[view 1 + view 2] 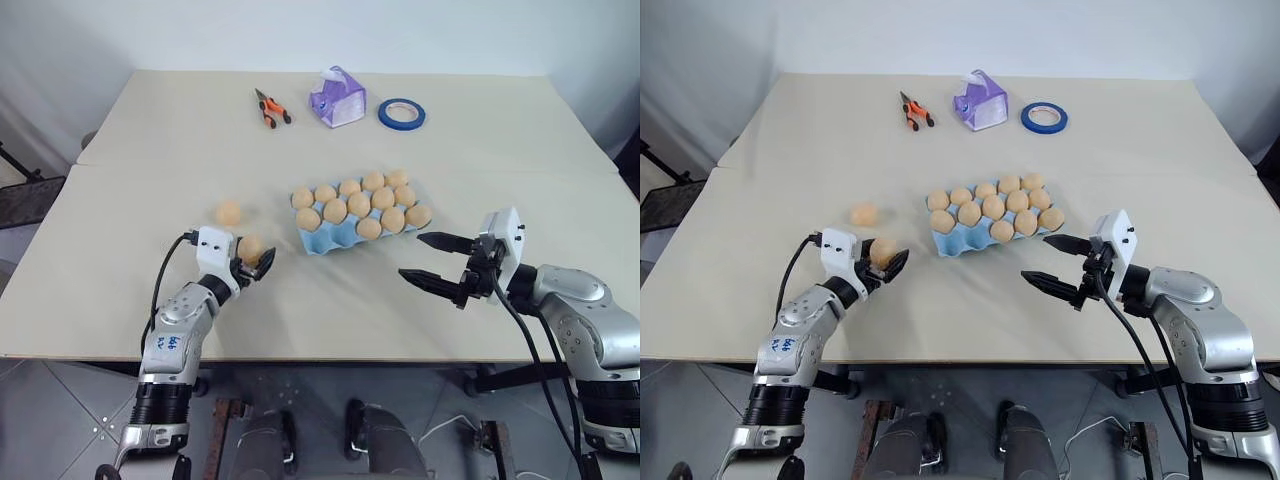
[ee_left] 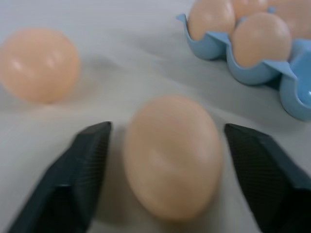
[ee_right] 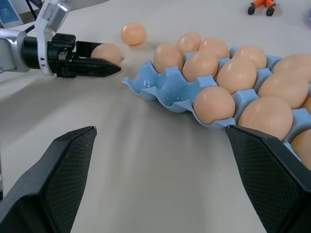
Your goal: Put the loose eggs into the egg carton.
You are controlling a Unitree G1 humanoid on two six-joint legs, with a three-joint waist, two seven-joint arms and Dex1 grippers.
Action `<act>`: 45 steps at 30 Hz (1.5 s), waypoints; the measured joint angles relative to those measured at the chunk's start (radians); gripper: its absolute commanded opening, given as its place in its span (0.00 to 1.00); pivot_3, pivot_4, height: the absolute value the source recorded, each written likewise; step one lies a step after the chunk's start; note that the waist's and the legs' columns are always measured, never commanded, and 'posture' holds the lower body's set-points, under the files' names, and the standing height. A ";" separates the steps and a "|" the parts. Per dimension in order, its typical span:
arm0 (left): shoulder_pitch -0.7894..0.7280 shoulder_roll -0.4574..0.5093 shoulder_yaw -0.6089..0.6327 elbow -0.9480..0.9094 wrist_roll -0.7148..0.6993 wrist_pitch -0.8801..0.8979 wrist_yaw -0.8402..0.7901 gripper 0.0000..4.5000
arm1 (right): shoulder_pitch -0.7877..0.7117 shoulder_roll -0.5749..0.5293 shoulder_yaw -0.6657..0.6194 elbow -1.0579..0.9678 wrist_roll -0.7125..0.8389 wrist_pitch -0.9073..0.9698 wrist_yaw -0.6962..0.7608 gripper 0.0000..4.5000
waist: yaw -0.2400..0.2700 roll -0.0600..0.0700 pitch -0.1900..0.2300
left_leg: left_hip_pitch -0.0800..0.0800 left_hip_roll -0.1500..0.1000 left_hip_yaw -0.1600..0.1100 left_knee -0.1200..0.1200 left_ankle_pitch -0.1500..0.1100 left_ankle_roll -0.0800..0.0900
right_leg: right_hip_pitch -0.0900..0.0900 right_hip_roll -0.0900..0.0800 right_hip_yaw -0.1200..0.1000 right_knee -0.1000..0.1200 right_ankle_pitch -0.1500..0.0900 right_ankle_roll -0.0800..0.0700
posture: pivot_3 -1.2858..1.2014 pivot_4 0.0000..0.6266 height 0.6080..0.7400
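Note:
One loose egg (image 1: 249, 247) lies on the table between the fingers of my left gripper (image 1: 252, 262). In the left wrist view a thin gap shows on each side of that egg (image 2: 170, 155), so the jaws stand open around it. A second loose egg (image 1: 229, 212) rests a little farther back and to the left. The light blue egg carton (image 1: 320, 242) sits mid-table, holding several eggs, with its near-left cups (image 3: 167, 94) bare. My right gripper (image 1: 411, 256) hovers open and empty to the right of the carton's near end.
At the far side of the table lie orange-handled pliers (image 1: 271, 108), a purple tissue pack (image 1: 337, 98) and a blue tape roll (image 1: 401, 113). The table's front edge runs just behind both wrists.

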 measured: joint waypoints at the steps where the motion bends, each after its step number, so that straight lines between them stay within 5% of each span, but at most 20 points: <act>1: -0.006 0.001 -0.001 0.017 0.000 -0.012 -0.005 0.57 | 0.000 -0.001 0.000 0.000 0.000 0.001 -0.001 1.00 | 0.000 0.000 0.000 | 0.000 0.000 0.000 0.000 0.000 0.000 | 0.000 0.000 0.000 0.000 0.000 0.000 | 0.52 0.24 1.00; 4: -0.010 0.001 -0.002 0.028 0.000 -0.024 -0.018 0.39 | 0.000 -0.008 0.000 0.000 0.000 0.004 -0.001 1.00 | 0.000 0.000 0.000 | 0.000 0.000 0.000 0.000 0.000 0.000 | 0.000 0.000 0.000 0.000 0.000 0.000 | 0.52 0.24 1.00; 6: -0.010 0.001 -0.003 0.025 -0.001 -0.020 -0.028 0.36 | 0.000 -0.013 -0.006 0.000 0.000 0.009 -0.002 1.00 | 0.000 0.000 0.000 | 0.000 0.000 0.000 0.000 0.000 0.000 | 0.000 0.000 0.000 0.000 0.000 0.000 | 0.52 0.24 1.00; 18: -0.056 -0.065 -0.093 -0.222 -0.116 0.172 -0.099 0.36 | 0.062 -0.032 -0.057 -0.042 0.037 0.020 0.004 1.00 | 0.005 0.000 0.000 | 0.000 0.000 0.000 0.002 0.000 0.001 | 0.000 0.001 0.000 0.001 0.000 0.000 | 0.52 0.24 1.00; 30: -0.326 -0.186 -0.196 0.174 -0.020 0.022 -0.125 0.36 | 0.199 -0.035 -0.190 -0.159 0.102 -0.009 0.006 1.00 | 0.024 0.000 0.000 | -0.001 0.000 0.002 0.004 0.000 0.002 | 0.001 0.002 -0.001 -0.001 0.000 0.001 | 0.52 0.24 1.00; 31: -0.342 -0.191 -0.197 0.198 -0.015 0.007 -0.131 0.52 | 0.210 -0.034 -0.196 -0.171 0.106 -0.009 -0.003 1.00 | 0.024 0.000 0.000 | -0.001 0.000 0.002 0.004 0.000 0.002 | 0.001 0.002 -0.001 -0.001 0.000 0.001 | 0.52 0.24 1.00; 38: -0.373 -0.195 -0.206 0.268 0.001 -0.043 -0.190 0.99 | 0.291 -0.015 -0.208 -0.223 0.109 -0.009 -0.066 1.00 | 0.021 0.000 0.000 | -0.001 0.001 0.002 0.004 -0.001 0.004 | 0.000 0.003 -0.001 -0.001 0.001 0.001 | 0.52 0.24 1.00; 45: -0.339 -0.143 -0.206 0.186 0.002 0.001 -0.214 0.99 | 0.296 -0.013 -0.208 -0.235 0.119 -0.009 -0.093 1.00 | 0.019 0.000 0.000 | -0.001 0.001 0.002 0.004 -0.001 0.003 | 0.000 0.003 0.000 -0.001 0.001 0.001 | 0.52 0.24 1.00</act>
